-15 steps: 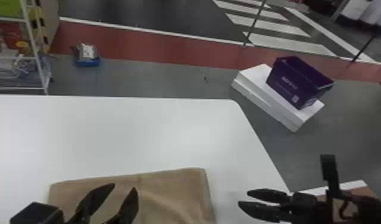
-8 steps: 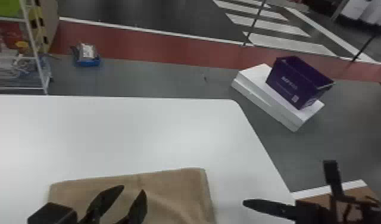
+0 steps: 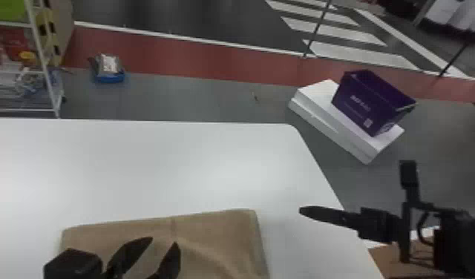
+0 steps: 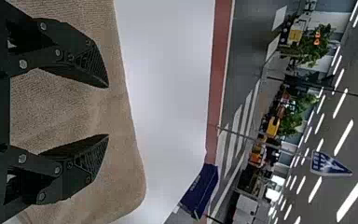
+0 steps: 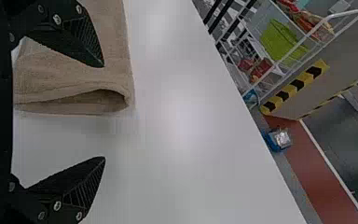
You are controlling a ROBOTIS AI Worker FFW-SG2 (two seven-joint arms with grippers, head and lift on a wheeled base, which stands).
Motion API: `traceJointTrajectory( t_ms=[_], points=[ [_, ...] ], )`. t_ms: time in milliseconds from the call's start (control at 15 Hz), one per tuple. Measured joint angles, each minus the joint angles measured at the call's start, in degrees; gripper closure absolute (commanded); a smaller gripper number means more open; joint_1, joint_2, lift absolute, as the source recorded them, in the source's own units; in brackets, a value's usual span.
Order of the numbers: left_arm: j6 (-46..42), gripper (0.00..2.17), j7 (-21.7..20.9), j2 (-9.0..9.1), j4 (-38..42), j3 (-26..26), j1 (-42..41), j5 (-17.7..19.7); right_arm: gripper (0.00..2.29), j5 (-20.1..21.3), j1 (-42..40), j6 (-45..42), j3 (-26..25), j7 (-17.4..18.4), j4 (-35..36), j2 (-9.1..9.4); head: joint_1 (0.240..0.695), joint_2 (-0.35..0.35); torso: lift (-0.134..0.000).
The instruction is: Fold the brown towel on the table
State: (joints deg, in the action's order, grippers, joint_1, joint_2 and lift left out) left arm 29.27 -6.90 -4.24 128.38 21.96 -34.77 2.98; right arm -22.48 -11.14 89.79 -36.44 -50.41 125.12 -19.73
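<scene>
Towel [image 3: 218,237]: lies on table [image 3: 173,167], beneath left claw [image 3: 164,243], left of right claw [image 3: 303,210]. Boxes [image 3: 318,98]: stand past table, ahead of right claw; crate [image 3: 359,107] sits on top. Rack [image 3: 44,66]: past table, ahead-left of left claw.

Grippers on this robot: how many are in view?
2: the left gripper is above the towel, and the right gripper is off to the towel's right.

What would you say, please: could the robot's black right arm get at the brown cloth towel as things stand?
Probably yes: the black right gripper is open near the layered edge of the towel on the white table, with nothing seen in the way.
</scene>
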Motion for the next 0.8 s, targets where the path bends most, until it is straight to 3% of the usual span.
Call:
traceJointTrajectory(
  t_ms=[200, 400, 800],
  points=[
    [0.3, 0.60, 1.2, 0.02, -1.5, 0.6, 0.8, -1.0, 0.20, -0.2, 4.3, 0.0, 5.0, 3.0, -2.2, -1.79, 0.695, -0.350, -0.124],
    [3.2, 0.60, 2.3, 0.07, -2.2, 1.8, 1.8, -2.5, 0.20, -3.6, 7.0, 0.0, 7.6, 7.2, -4.6, -2.86, 0.695, -0.350, -0.124],
    [6.1, 0.60, 2.5, -0.07, -1.9, 2.3, 2.4, -3.5, 0.20, -5.0, 4.2, 0.0, 9.7, 10.3, -5.4, -3.08, 0.695, -0.350, -0.124]
  ],
)
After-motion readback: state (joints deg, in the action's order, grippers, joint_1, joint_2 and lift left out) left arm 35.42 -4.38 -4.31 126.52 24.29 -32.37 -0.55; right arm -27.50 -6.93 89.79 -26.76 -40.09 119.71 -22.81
